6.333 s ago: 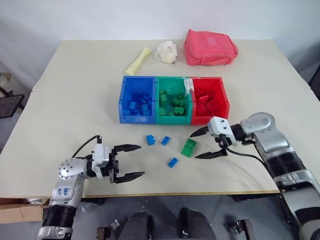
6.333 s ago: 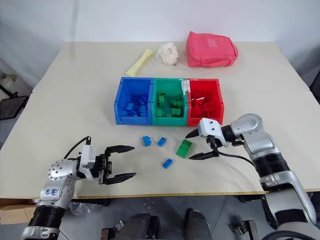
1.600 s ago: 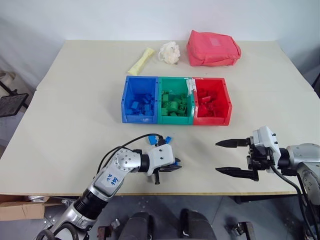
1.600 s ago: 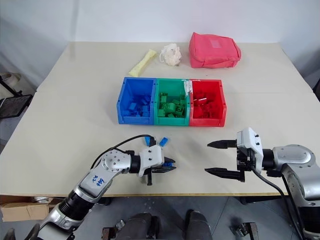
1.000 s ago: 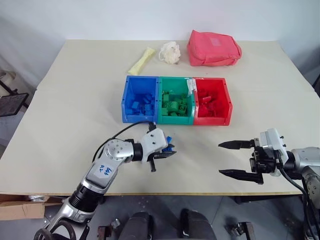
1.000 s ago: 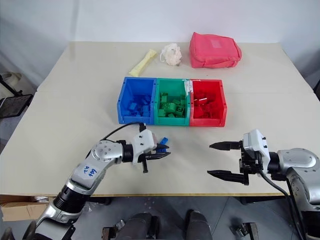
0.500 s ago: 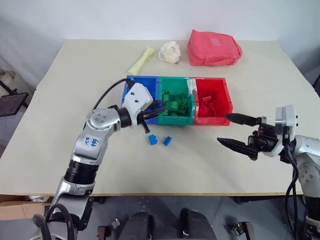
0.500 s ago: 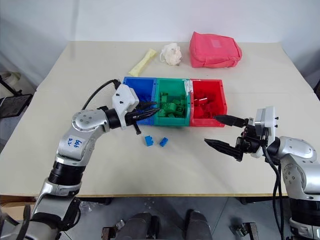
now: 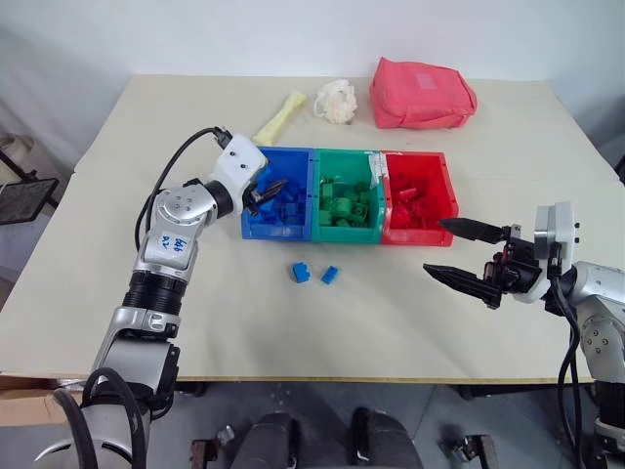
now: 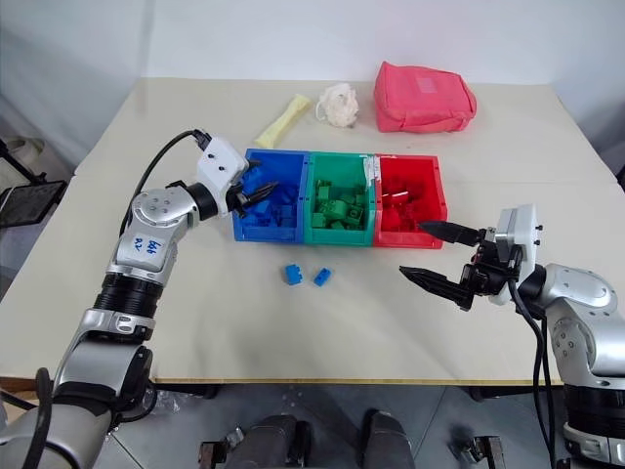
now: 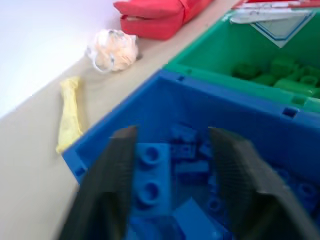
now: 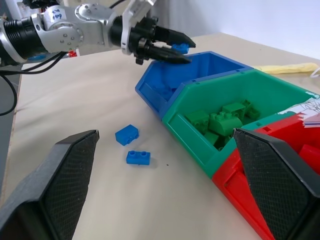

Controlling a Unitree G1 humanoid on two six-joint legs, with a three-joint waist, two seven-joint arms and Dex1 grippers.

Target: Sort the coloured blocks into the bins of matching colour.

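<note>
The left gripper (image 9: 271,189), two black fingers on a white wrist block, reaches over the near-left rim of the blue open-top plastic bin (image 9: 256,227). In the left wrist view its fingers stand apart, and a small blue studded plastic brick (image 11: 151,186) sits between them against the inner face of one finger; whether that brick is held or already loose I cannot tell. In the right wrist view the same brick (image 12: 181,48) shows at the tips of the left gripper, above the bin's rim. Below the fingers the blue bin holds more blue bricks.

Just beyond the left gripper's tips, joined to the blue bin, stands the green plastic bin (image 9: 376,235) with green bricks in it, and past that the red plastic bin (image 9: 451,201) with red pieces.

On the beige tabletop (image 9: 117,274), in front of the blue and green bins and nearer the robot than the left gripper, lie two small blue studded bricks side by side but apart: one (image 9: 299,273) and the other (image 9: 329,276).

The right gripper (image 9: 459,251) hangs above the table just in front of the red bin's near-right corner, its two black fingers spread wide and holding nothing.

Beyond the bins lie a pale yellow soft strip (image 9: 278,115), a cream mesh puff (image 9: 335,101) and a pink-red fabric pouch (image 9: 422,94).
</note>
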